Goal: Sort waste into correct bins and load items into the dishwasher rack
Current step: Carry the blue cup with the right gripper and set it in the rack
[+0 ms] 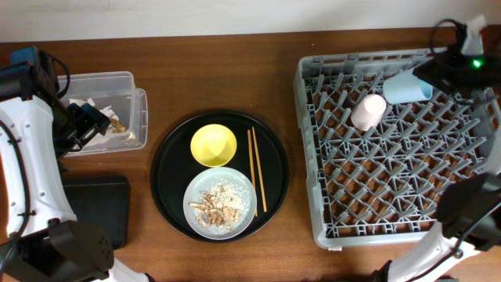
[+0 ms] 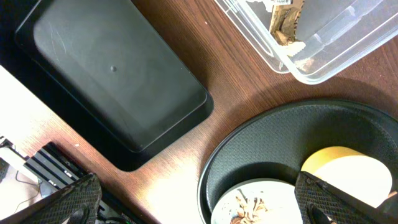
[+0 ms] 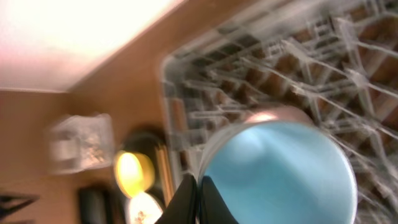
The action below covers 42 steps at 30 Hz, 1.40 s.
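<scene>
Here the left tool [image 2: 196, 180] hangs spread wide and empty above the counter [image 1: 235, 70]. A shallow black tray [image 2: 112, 74] lies ahead of its left finger, and a clear box [image 2: 336, 56] ahead of its right finger holds a crumpled napkin [image 2: 286, 28] with brown bits. To the right of its tips sits the round tray [image 2: 261, 143], carrying a yellow bowl [image 1: 213, 145] and a grey plate [image 1: 189, 205] strewn with food scraps [image 1: 221, 202]. On the side of that tray away from this tool lie the chopsticks [image 1: 257, 168], their long axis running from the counter's far edge to its near edge. All of this is nearer the left arm than the right. Over at the rack [image 1: 391, 204], the right tool [image 3: 198, 180] appears pinched narrow on the rim of the blue cup [image 1: 405, 88]. The cup is held on its side above the rack's far right part, mouth turned to the tool and base pointing away toward the pink cup [image 1: 368, 111], which rests on the pegs just beyond it. Setting the blue cup down likely turns on that sideways axis, since the mouth must tip downward over the pegs. The right wrist view is badly blurred, so the exact grip is hard to confirm. The left arm covers part of the black tray from above, and the plate is cut off in the left wrist view.
</scene>
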Available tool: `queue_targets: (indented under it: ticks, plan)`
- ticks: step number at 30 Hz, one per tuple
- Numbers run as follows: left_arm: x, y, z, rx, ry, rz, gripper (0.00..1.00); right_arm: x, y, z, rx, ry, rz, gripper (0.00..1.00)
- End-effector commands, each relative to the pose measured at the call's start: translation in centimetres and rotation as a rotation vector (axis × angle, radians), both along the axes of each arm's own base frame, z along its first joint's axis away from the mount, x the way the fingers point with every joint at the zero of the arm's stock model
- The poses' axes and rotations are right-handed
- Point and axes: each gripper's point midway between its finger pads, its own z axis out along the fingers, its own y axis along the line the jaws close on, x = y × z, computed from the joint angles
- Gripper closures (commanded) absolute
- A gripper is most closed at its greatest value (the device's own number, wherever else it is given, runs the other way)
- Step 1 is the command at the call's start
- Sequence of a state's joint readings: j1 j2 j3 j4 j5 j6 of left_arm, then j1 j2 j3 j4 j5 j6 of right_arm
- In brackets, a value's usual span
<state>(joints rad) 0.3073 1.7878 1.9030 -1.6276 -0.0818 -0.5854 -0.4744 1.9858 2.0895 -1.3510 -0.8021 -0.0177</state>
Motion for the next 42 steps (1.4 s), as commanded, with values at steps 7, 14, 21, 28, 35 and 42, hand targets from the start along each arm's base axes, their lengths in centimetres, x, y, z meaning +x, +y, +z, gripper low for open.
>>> queue_targets:
  ticks: [7,14,21,28,35,42]
  plan:
    - [0.0,0.1,0.6,0.007,-0.019,0.012,0.01,-0.5,-3.6,-2.0,0.615,-0.336,0.023,0.96]
    - [0.0,0.1,0.6,0.006,-0.019,0.012,0.01,-0.6,-5.3,-4.9,0.638,-0.285,-0.057,0.96]
    - [0.0,0.1,0.6,0.007,-0.019,0.012,0.01,1.2,-4.1,-5.7,0.631,-0.194,-0.100,0.96]
    - [0.0,0.1,0.6,0.006,-0.019,0.012,0.01,2.6,-3.9,-8.1,0.571,-0.107,-0.182,0.96]
    - [0.0,0.1,0.6,0.007,-0.019,0.013,0.01,2.6,-4.5,-10.8,0.598,-0.047,-0.217,0.95]
    - [0.0,0.1,0.6,0.006,-0.020,0.012,0.01,2.4,-6.1,-11.4,0.574,-0.046,-0.266,0.90]
